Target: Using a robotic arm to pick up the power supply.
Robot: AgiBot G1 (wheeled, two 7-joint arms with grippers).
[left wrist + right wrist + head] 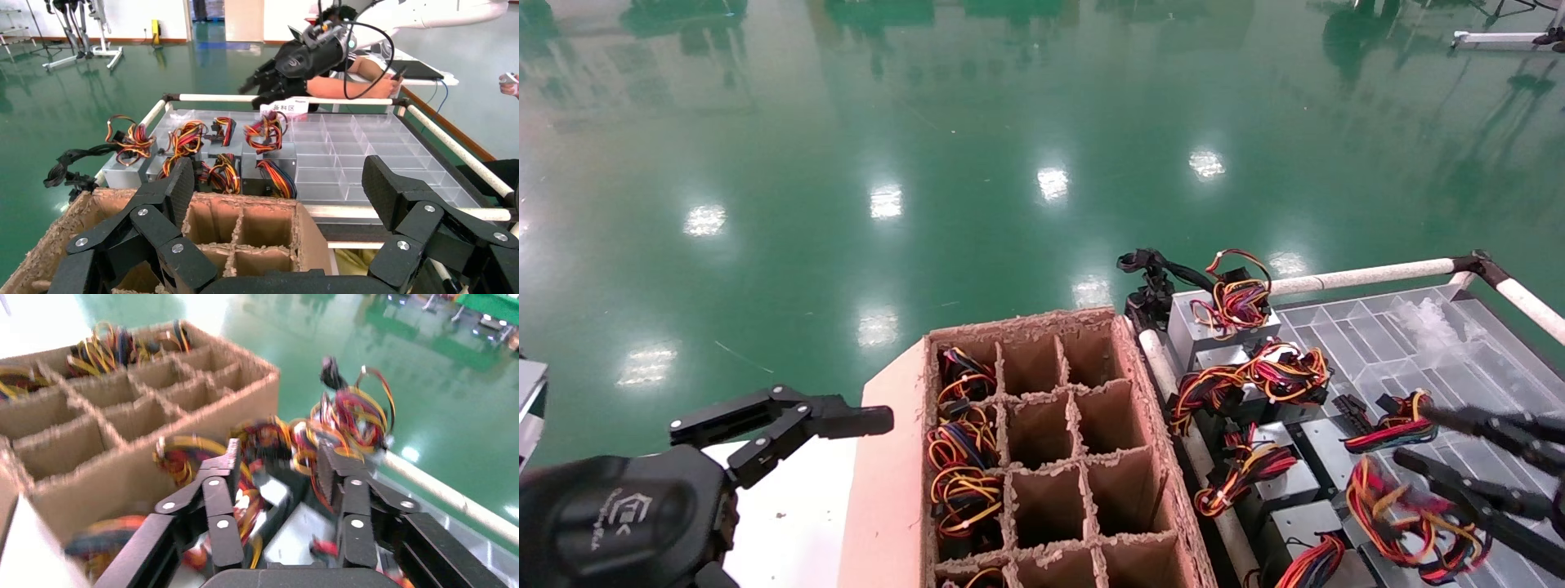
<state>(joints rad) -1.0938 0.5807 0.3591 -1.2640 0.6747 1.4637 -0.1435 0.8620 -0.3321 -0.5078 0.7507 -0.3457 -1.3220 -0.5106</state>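
Grey power supply (1299, 523) lies flat, wires toward right pincer (1426, 441).

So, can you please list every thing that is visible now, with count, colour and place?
Power supplies: several, exact count unclear, grey boxes with red, yellow and black wire bundles, in rows at the near left of the tray.
Clear tray: one, transparent compartments, on the white-railed cart at right.
Cardboard box: one, brown, divided into cells; left column holds wire bundles, the other visible cells are empty.
Floor: green, glossy.
Left gripper: black, jaws open, left of the box, holding nothing.
Right gripper: black, jaws open over the power supplies, holding nothing.
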